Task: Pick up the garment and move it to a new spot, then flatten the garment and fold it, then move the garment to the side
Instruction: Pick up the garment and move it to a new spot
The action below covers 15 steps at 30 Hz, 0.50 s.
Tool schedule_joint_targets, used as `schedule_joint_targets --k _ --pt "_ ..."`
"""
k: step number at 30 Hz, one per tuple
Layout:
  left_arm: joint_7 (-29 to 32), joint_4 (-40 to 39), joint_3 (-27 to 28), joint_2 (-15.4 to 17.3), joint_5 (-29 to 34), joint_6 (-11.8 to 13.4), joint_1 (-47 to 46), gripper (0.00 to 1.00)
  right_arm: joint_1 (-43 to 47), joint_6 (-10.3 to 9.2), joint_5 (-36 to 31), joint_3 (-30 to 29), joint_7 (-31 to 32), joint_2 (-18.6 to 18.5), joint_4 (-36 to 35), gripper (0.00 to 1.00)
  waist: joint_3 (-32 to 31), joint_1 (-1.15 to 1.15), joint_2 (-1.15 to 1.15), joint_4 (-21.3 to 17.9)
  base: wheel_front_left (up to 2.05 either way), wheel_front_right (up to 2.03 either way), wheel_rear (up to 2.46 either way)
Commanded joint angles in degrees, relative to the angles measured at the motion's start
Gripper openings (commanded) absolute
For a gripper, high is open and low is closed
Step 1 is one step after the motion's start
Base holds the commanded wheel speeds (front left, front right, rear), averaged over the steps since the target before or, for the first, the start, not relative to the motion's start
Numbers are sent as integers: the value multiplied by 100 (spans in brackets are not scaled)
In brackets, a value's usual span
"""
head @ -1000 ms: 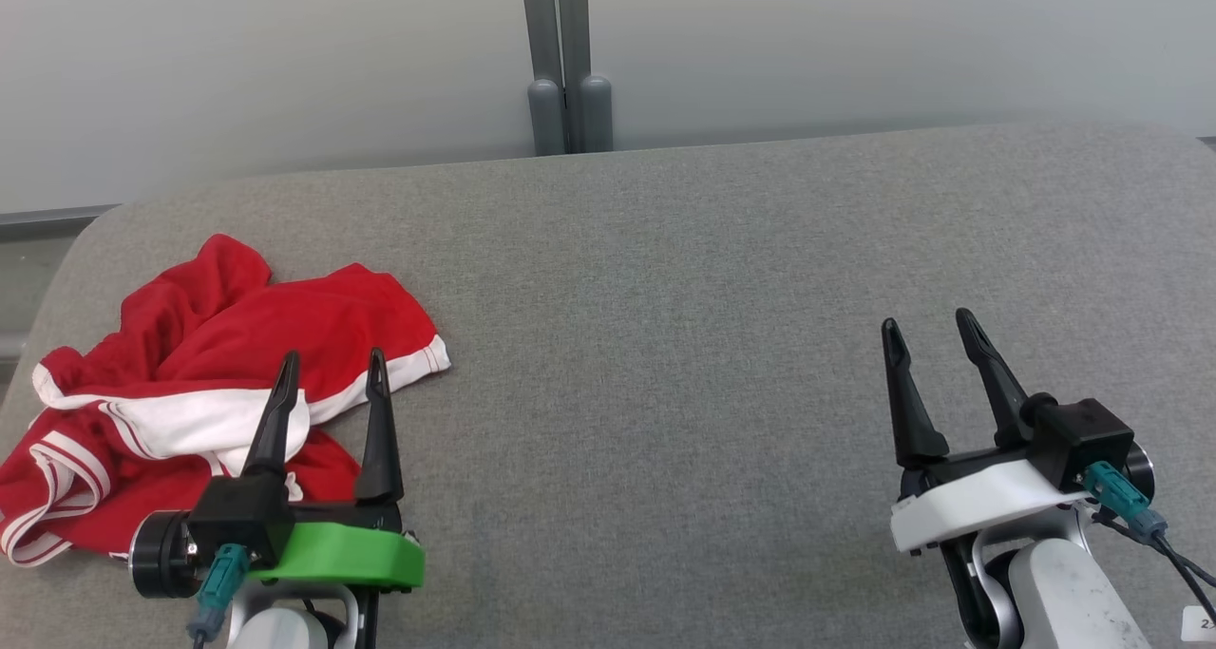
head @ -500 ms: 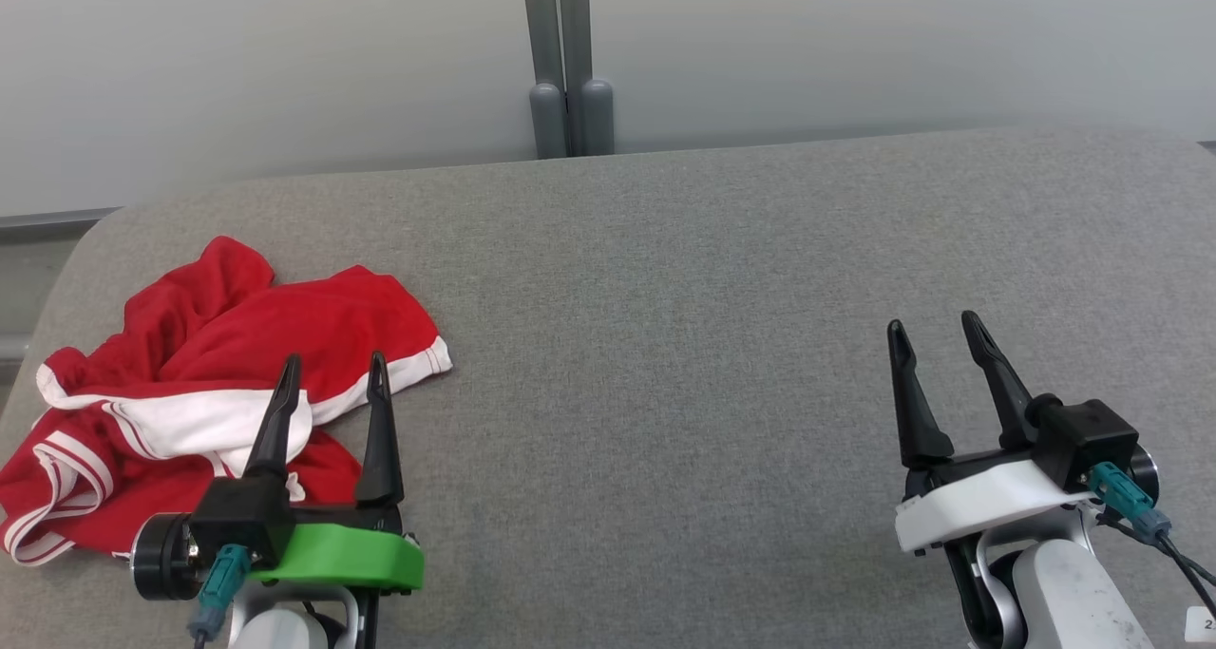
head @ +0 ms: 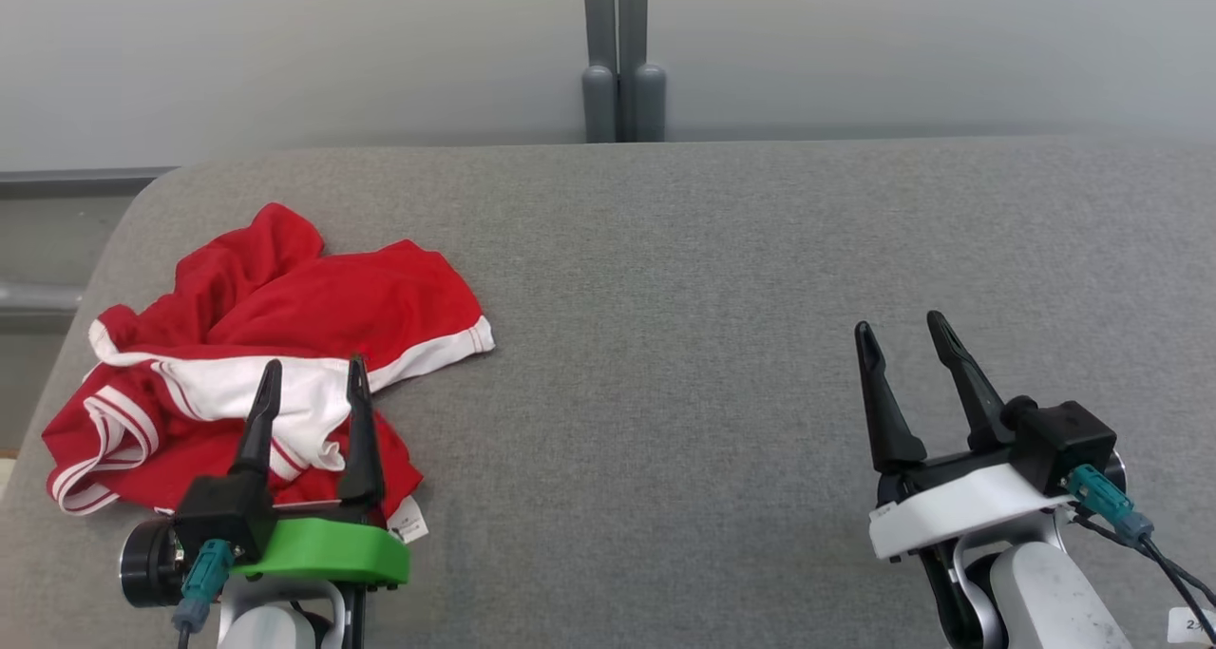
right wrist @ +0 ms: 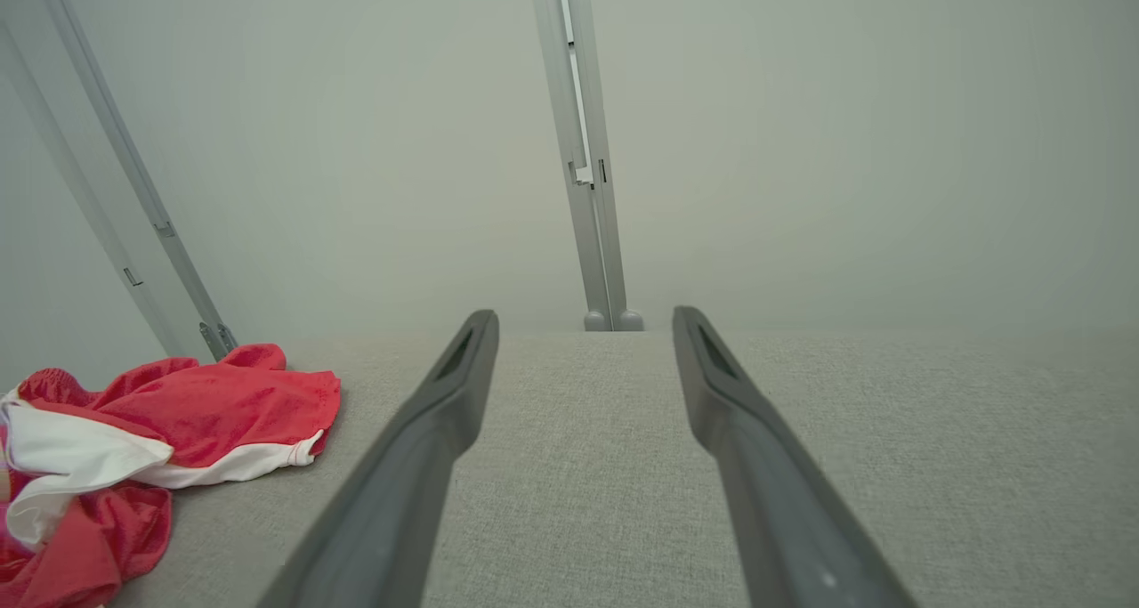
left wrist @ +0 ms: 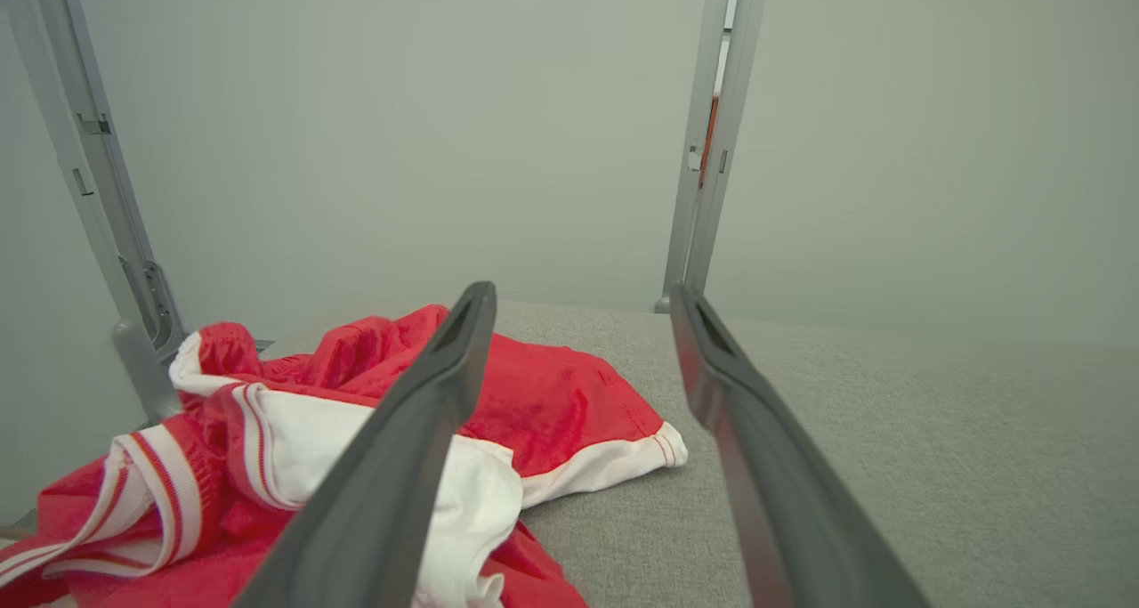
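The garment [head: 313, 312], red with white panels and stripes, lies crumpled on the left side of the grey padded table [head: 712, 278]. It also appears in the left wrist view as the garment [left wrist: 552, 403] and at the left of the right wrist view as the garment [right wrist: 205, 403]. My left gripper [head: 313, 376] hovers open over the garment's near part, with nothing between its fingers. Far to the right, my right gripper [head: 901, 329] stands open above bare table.
A grey double post [head: 622, 55] rises behind the table's far edge against a pale wall. The table's rounded left corner [head: 142, 193] lies just beyond the garment. A white label [head: 408, 519] sticks out at the garment's near edge.
The whole head view has shifted, so the camera has turned left. Both grippers stay open and have shifted a little to the left relative to the garment and table.
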Motion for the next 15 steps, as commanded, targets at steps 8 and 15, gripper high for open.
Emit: schedule_joint_targets --k 8,15 --pt "-19 95 87 37 -86 35 -18 100 74 2 172 218 -17 -64 -20 100 -1 0 0 733 0 0 0" --pt "-19 162 157 36 -122 50 48 100 103 2 232 299 -17 -78 -6 100 -48 0 0 1244 0 0 0"
